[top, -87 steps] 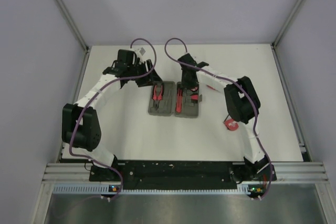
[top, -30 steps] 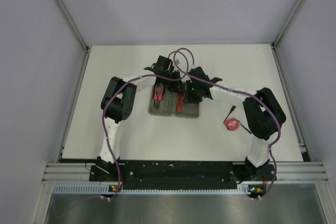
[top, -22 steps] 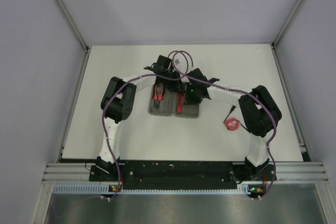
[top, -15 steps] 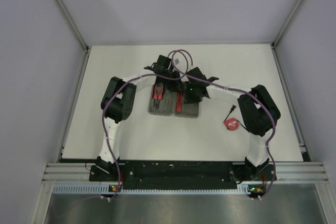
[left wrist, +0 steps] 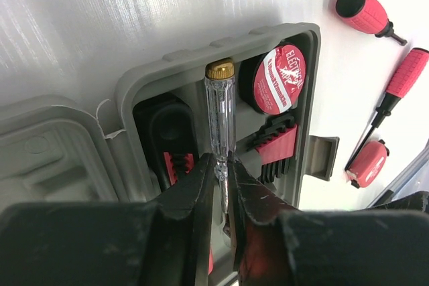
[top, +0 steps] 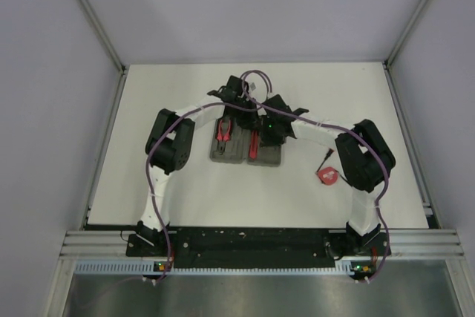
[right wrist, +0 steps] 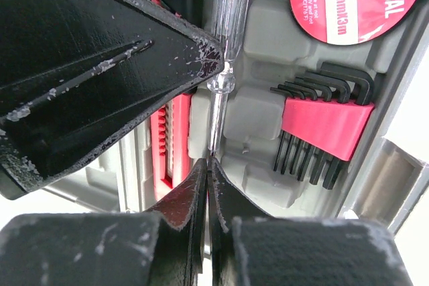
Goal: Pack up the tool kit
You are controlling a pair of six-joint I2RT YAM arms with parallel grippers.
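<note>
Now the left gripper (left wrist: 221, 161) clamps the clear screwdriver (left wrist: 220, 105); right gripper (right wrist: 208, 163) pinches its tip.

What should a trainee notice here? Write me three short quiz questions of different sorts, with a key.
1. True or false: the red tape measure lies inside the grey case.
2. The left gripper clamps: A) a hammer, B) the clear-handled screwdriver, C) a wrench?
3. What round item sits beside the screwdriver's brass cap?
Key: 1 false, it lies on the table; 2 B; 3 the electrical tape roll.
</note>
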